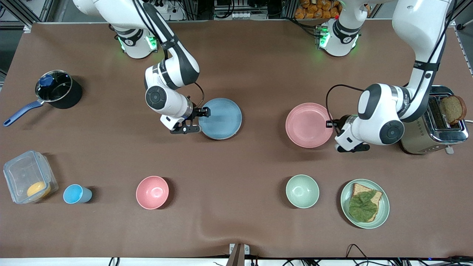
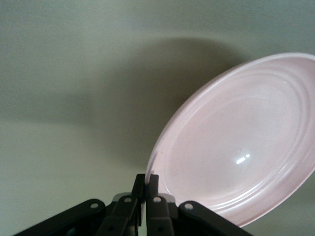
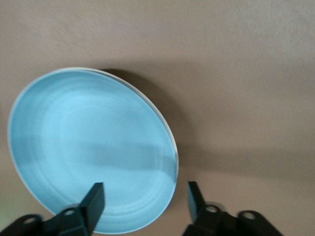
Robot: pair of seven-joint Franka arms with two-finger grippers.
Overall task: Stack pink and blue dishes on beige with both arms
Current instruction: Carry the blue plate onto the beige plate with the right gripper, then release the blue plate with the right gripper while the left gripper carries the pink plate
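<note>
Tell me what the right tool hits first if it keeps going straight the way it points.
Most likely the blue plate: the right tool is open with the plate's rim between its fingers. How high it sits above the rim is unclear.

plates (image 1: 220,118) side by side, bowls (image 1: 152,192) nearer

We saw a table (image 1: 236,55) covered in brown cloth. On it stood a black saucepan (image 1: 58,89), a toaster (image 1: 436,123), a clear container (image 1: 27,177), a small blue cup (image 1: 75,194), a pink bowl (image 1: 152,192), a green bowl (image 1: 302,191) and a green plate (image 1: 384,212) with bread. We could not tell whether the blue plate (image 1: 221,118) and pink plate (image 1: 308,125) rested on it.
</note>
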